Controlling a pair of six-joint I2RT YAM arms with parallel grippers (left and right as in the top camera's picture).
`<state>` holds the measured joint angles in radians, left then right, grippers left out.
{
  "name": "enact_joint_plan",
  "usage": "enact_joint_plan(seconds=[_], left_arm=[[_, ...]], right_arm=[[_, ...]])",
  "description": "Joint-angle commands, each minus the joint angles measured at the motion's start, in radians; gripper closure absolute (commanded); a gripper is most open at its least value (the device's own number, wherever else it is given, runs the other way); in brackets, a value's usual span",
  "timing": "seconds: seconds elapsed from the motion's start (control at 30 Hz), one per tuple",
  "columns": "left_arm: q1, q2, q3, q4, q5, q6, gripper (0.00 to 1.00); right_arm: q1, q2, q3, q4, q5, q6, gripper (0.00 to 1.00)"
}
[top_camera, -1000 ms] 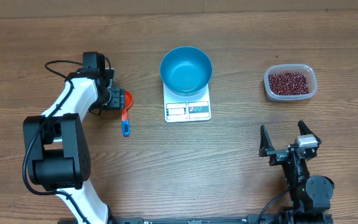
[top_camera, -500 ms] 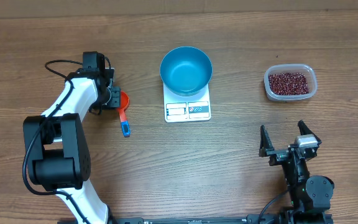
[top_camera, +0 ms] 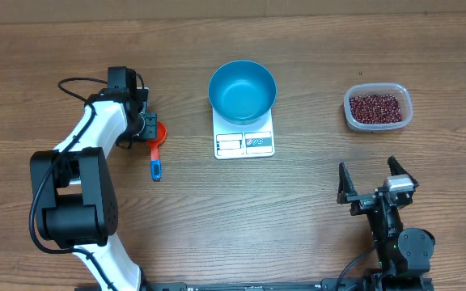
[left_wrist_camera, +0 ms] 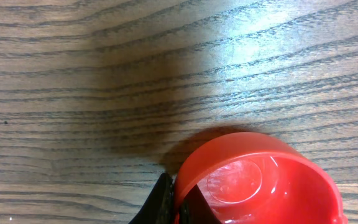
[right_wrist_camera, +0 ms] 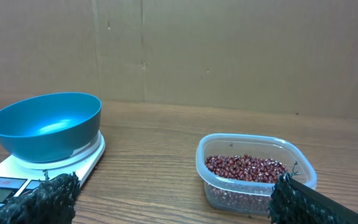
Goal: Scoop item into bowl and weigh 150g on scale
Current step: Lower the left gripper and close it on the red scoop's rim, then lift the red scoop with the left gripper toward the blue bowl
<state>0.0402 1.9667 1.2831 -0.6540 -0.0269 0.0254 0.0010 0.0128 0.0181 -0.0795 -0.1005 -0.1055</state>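
Since the earlier view, the scoop (top_camera: 158,144) had pivoted as the left gripper (top_camera: 149,129) clenched on its red rim.
Its long axis ran 12 to 6 o'clock, blue handle at 6. The beans (top_camera: 376,107) lay in the clear tub (top_camera: 407,115) at 3 o'clock from this gripper, well apart, beyond the bowl (top_camera: 242,89) on the scale (top_camera: 245,144). The right gripper (top_camera: 370,187), released, sat nearer.

Scoop (left_wrist_camera: 260,180): cup was cut off below, beside left fingertips (left_wrist_camera: 161,200); handle unseen.
Scale (right_wrist_camera: 11,177): corner sat hidden behind right gripper's fingertip (right_wrist_camera: 48,194).
Scale markings: too small to read.
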Motion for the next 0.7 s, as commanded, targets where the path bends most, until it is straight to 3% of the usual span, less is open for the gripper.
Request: enact_joint_plan(seconds=[0.0, 0.17, 0.67], left_arm=[[0.005, 0.01, -0.006, 0.0, 0.002, -0.003, 0.96], [0.005, 0.0, 0.014, -0.037, 0.012, -0.003, 0.96], [-0.005, -0.154, 0.168, -0.191, 0.3, -0.082, 0.96]], right_arm=[[0.005, -0.01, -0.01, 0.003, -0.001, -0.004, 0.0], [0.005, -0.01, -0.01, 0.003, -0.001, -0.004, 0.0], [0.005, -0.01, -0.01, 0.003, -0.001, -0.004, 0.0]])
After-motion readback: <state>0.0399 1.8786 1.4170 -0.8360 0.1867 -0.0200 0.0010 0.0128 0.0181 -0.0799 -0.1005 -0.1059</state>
